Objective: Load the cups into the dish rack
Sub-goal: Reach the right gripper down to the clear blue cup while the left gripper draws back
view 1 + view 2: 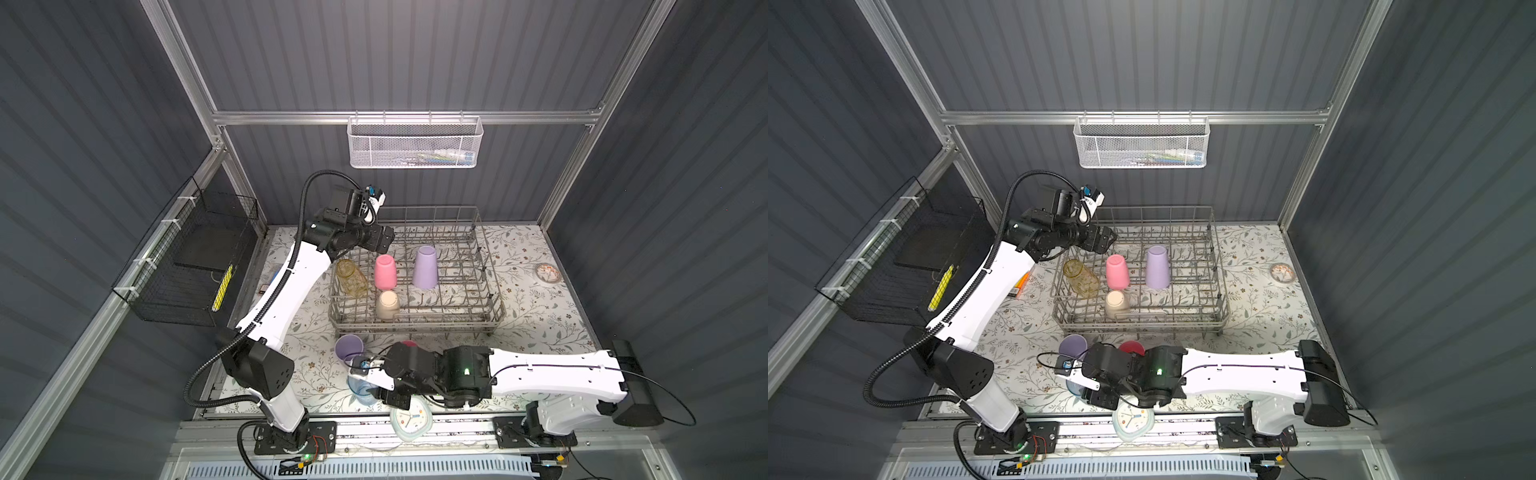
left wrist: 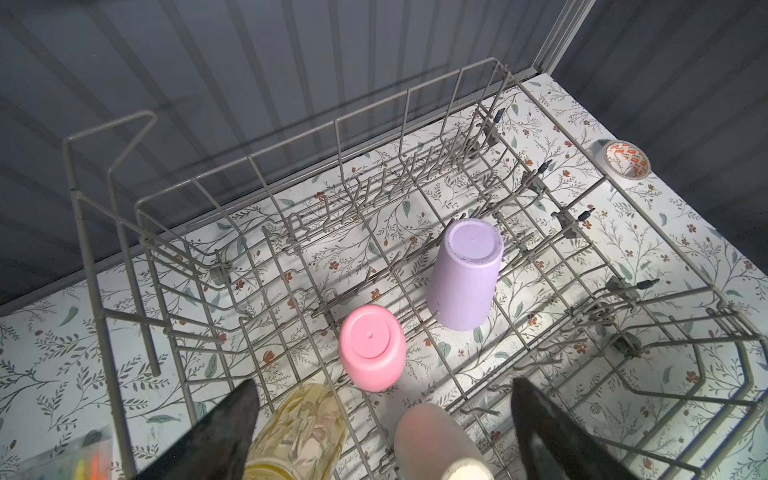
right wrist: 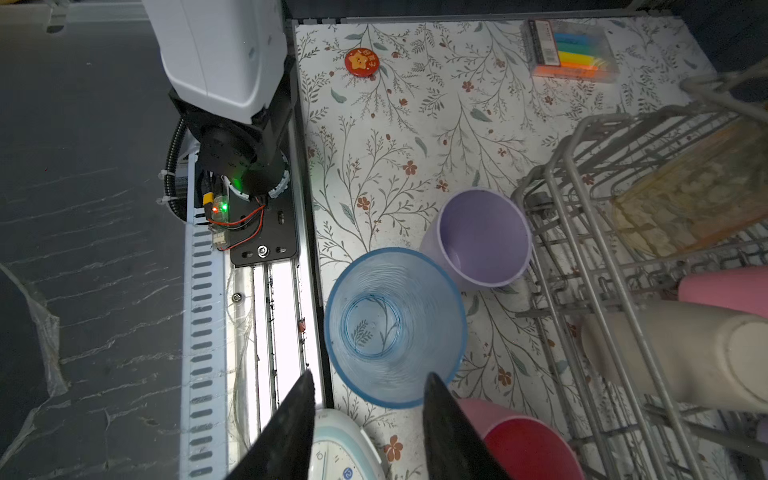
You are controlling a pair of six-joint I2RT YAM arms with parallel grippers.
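The grey wire dish rack (image 1: 436,322) holds a lilac cup (image 1: 425,267), a pink cup (image 1: 385,272) and a beige cup (image 1: 387,304), all bottom-up, and a yellowish glass (image 1: 352,278) leaning at its left end. My left gripper (image 1: 386,241) hangs open and empty above the rack's back left corner. In front of the rack stand a lilac cup (image 3: 482,237), a translucent blue cup (image 3: 395,324) and a pink cup (image 3: 523,444), mouths up. My right gripper (image 3: 370,376) is open just short of the blue cup's rim, holding nothing.
A pale clock (image 1: 411,417) lies under my right wrist at the table's front edge. A tape roll (image 1: 546,273) sits right of the rack. A highlighter pack (image 3: 569,50) and a red badge (image 3: 361,62) lie at the left. A white mesh basket (image 1: 415,143) hangs on the back wall, a black wire basket (image 1: 187,266) on the left wall.
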